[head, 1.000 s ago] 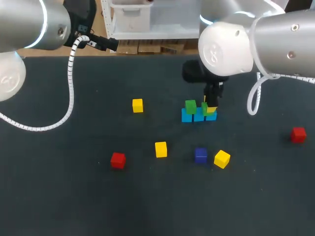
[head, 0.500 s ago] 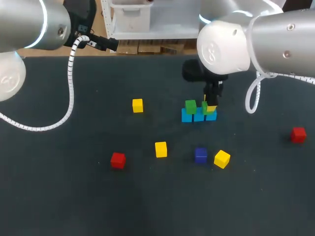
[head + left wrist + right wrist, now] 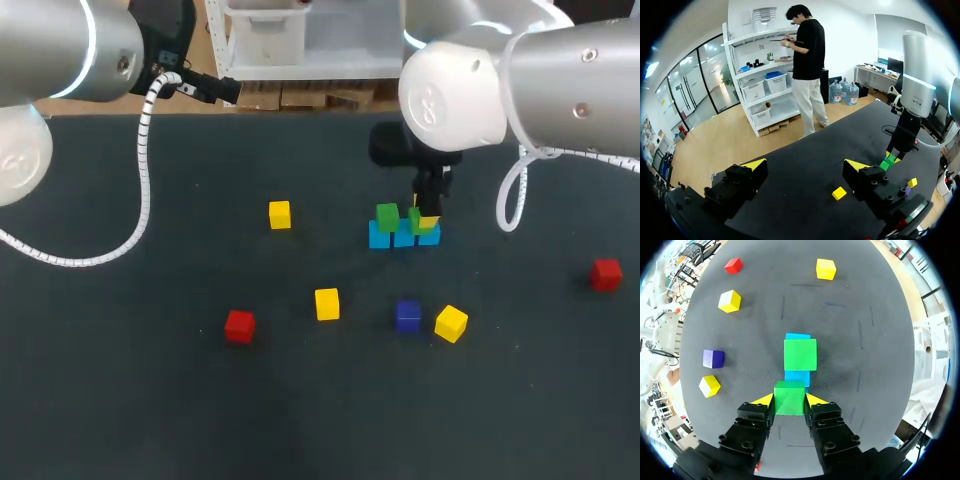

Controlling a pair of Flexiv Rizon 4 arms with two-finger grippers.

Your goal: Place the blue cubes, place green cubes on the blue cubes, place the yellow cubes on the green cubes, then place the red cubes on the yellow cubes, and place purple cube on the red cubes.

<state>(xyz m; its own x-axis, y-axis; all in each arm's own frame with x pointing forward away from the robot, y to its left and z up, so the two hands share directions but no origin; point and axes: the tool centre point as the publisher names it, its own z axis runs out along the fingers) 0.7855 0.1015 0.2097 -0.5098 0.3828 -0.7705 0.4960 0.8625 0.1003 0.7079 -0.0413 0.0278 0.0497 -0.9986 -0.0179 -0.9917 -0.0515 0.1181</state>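
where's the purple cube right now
In the head view the purple cube sits loose on the table, right of centre, in front of the row of blue cubes, with a tilted yellow cube just to its right.

One thing before me outside my work is the table [image 3: 120, 400]. Its top is dark, matte and blue-black, and it fills the head view from side to side, with the far edge running straight across. In the right wrist view a few thin dark marks [image 3: 783, 307] lie scattered over its surface.
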